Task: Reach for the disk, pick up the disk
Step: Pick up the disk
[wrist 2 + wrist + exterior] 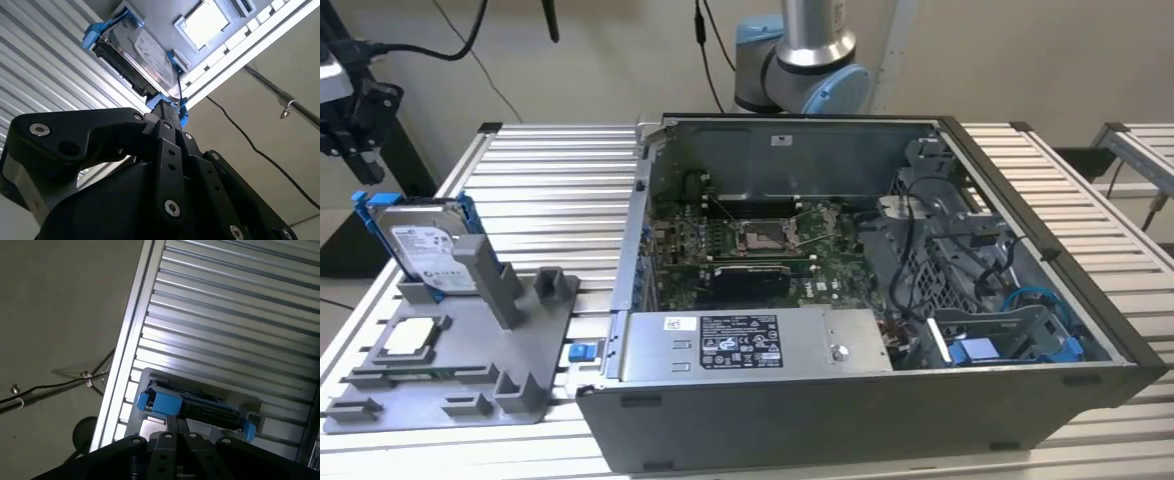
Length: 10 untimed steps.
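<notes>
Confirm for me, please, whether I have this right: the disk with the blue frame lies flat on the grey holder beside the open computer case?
Not quite. The disk does not lie flat; it stands on edge in a slot of the grey holder, as the exterior view shows. The rest holds: it has a blue frame, and the holder sits beside the open computer case.

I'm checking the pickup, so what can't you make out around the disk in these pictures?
- Disk lower edge: exterior view, hidden by the grey holder.
- Any gap between gripper and disk: second wrist view, covered by the gripper's own body.
- Disk's labelled face: first wrist view, seen edge-on.
</notes>
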Each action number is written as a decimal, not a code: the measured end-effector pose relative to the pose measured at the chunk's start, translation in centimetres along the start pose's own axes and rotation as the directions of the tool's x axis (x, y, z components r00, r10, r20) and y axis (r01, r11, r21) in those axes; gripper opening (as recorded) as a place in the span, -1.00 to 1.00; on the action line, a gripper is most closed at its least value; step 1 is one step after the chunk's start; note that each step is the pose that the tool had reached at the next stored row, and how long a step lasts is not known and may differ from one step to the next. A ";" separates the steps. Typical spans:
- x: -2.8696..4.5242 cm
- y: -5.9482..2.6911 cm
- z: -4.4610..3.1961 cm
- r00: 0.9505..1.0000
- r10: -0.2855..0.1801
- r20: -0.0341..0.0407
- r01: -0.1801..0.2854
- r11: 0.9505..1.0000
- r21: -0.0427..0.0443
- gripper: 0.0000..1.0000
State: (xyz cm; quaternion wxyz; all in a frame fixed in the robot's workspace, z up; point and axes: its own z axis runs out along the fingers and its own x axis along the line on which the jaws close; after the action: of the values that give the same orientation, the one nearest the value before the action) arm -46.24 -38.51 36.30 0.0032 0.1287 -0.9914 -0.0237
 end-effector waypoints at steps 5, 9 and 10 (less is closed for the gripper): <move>0.00 0.00 0.00 0.996 -0.091 -0.004 0.091 0.996 0.000 -1.00; 0.00 0.00 0.00 0.987 -0.163 -0.008 0.163 0.987 0.001 -1.00; 0.00 0.00 0.00 0.983 -0.181 -0.009 0.181 0.983 0.001 -1.00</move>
State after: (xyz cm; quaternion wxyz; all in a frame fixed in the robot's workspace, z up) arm -46.25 -38.52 36.30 0.0055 0.2184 -0.9756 -0.0227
